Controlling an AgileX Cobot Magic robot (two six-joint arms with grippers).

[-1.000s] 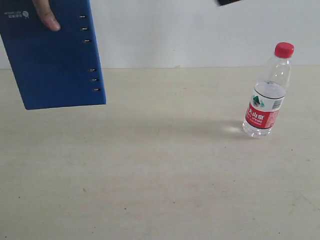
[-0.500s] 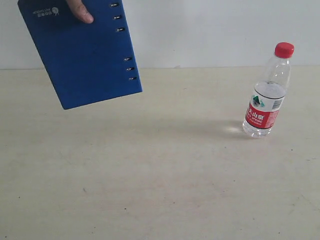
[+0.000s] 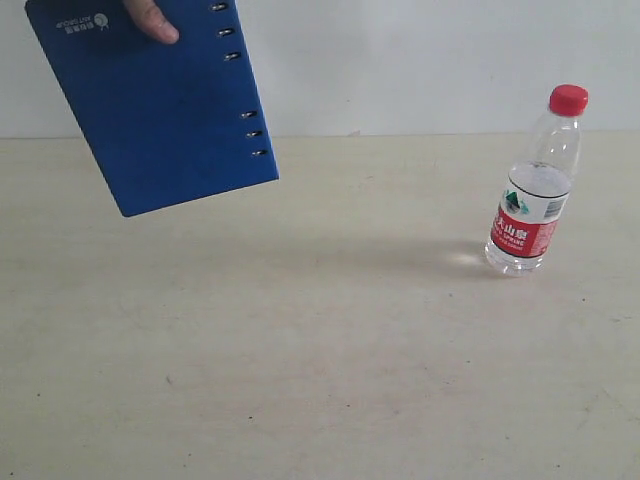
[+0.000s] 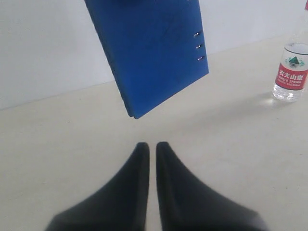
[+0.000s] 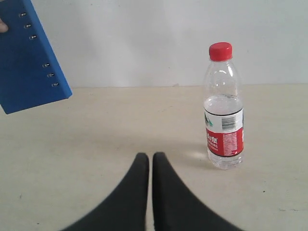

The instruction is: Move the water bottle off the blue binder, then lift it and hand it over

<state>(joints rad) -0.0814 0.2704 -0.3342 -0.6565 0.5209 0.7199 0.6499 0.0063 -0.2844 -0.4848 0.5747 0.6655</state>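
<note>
The water bottle (image 3: 535, 185) stands upright on the beige table at the right, red cap on top; it also shows in the left wrist view (image 4: 291, 72) and the right wrist view (image 5: 223, 108). The blue binder (image 3: 150, 100) hangs tilted in the air at the upper left, held by a person's hand (image 3: 150, 18) at its top edge, well apart from the bottle. It shows too in the wrist views (image 4: 149, 48) (image 5: 26, 57). My left gripper (image 4: 149, 146) is shut and empty above bare table. My right gripper (image 5: 146, 157) is shut and empty, short of the bottle. Neither gripper appears in the exterior view.
The beige table (image 3: 320, 350) meets a plain white wall (image 3: 420, 60) at the back. Nothing else lies on the table.
The hand has carried the binder rightward and tilted it, then drawn it slightly back left. A dark arm part at the top edge has left the view. The bottle has not moved.
</note>
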